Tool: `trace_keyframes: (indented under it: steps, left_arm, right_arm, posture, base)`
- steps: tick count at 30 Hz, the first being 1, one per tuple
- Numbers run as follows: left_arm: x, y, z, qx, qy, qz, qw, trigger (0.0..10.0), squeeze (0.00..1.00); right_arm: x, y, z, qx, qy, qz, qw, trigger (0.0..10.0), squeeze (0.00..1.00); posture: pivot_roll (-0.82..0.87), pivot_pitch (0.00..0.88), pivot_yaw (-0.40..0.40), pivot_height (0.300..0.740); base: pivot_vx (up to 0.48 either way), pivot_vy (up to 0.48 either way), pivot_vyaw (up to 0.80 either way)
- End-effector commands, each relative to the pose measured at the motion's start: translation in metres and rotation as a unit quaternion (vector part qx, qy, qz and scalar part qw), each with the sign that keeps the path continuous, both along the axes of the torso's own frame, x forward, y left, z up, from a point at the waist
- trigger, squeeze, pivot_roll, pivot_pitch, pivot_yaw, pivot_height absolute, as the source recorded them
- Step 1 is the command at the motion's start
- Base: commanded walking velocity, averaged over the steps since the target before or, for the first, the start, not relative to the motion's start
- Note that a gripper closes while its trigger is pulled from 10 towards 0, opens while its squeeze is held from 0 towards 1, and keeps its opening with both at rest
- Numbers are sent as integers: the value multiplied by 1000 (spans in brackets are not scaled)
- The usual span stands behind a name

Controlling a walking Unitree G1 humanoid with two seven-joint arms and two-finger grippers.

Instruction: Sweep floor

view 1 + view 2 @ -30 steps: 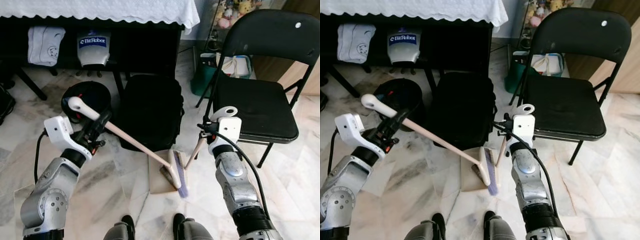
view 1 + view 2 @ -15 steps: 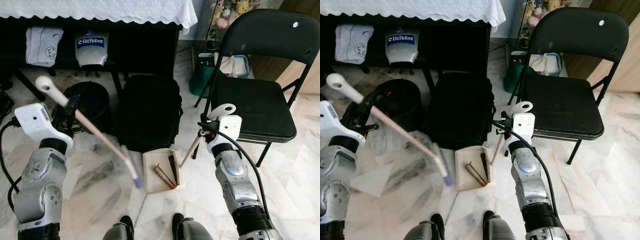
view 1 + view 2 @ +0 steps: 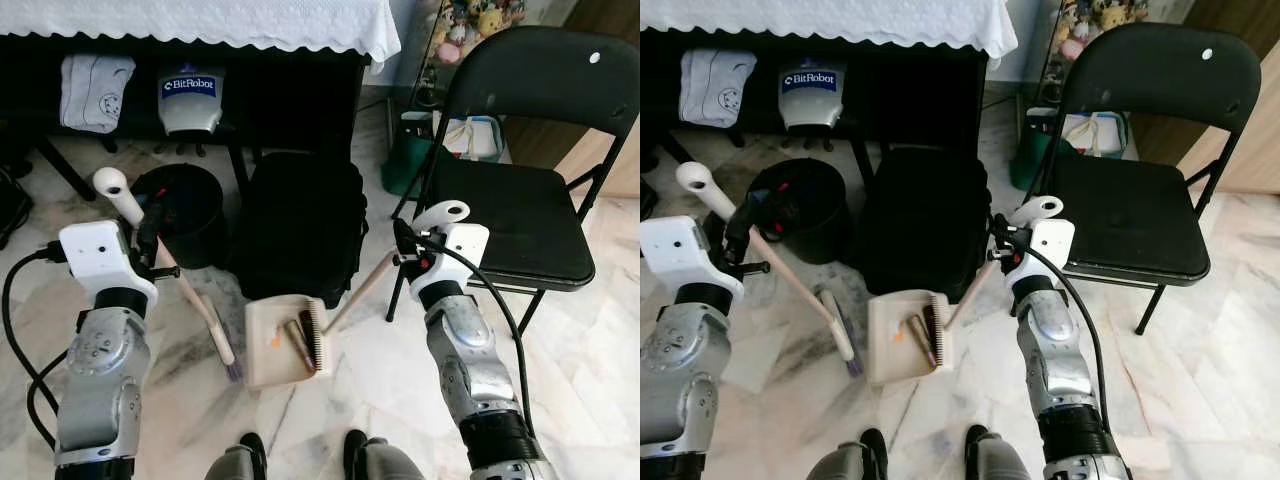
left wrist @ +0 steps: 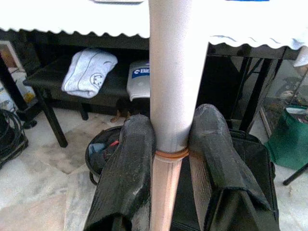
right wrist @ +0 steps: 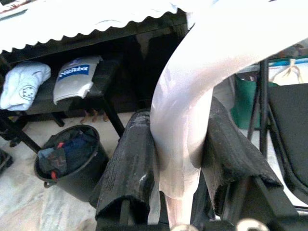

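My left gripper (image 3: 150,236) is shut on the pale broom handle (image 4: 172,72), close to its rounded top end. The broom slants down to its head (image 3: 222,344), which rests on the marble floor just left of the dustpan. My right gripper (image 3: 405,262) is shut on the dustpan's long handle (image 5: 183,110). The cream dustpan (image 3: 262,362) lies flat on the floor in front of my feet. A brown stick (image 3: 300,345) and a small orange bit (image 3: 274,341) lie inside it.
A black bag (image 3: 300,225) stands right behind the dustpan, with a black bin (image 3: 185,203) to its left. A black folding chair (image 3: 510,210) is close on the right. A table with a white cloth (image 3: 200,20) runs along the back. A green bag (image 3: 405,160) sits beyond the chair.
The broom has swung left, off the dustpan, and its head now rests on the floor beside it. The dustpan has slid to the left with the debris in it.
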State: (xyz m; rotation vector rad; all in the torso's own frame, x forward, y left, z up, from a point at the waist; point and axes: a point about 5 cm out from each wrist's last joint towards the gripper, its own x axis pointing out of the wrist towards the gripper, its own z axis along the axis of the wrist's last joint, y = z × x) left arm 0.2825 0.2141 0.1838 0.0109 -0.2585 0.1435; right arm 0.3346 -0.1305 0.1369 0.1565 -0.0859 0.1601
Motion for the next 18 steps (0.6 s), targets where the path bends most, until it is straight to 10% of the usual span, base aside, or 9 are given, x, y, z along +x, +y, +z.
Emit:
trace_keyframes:
  steps: [1,11,18]
  left_arm:
    - [-5,-5,-8,36,-2,-3,999,10000,0]
    - [-8,-6,-12,35,-4,6,999,10000,0]
    - [-5,-8,-13,39,-13,8,999,10000,0]
  right_arm:
    - [1,0,27,14,-55,-1,998,10000,0]
    - [-3,-5,31,8,-62,-10,998,10000,0]
    - [-2,-6,36,3,-68,-9,998,10000,0]
  posture:
    - [-50,158,-22,740]
    - [-47,120,-31,740]
    - [-47,118,-37,740]
  base:
    - [0,0,0]
    - [0,0,0]
    - [0,0,707]
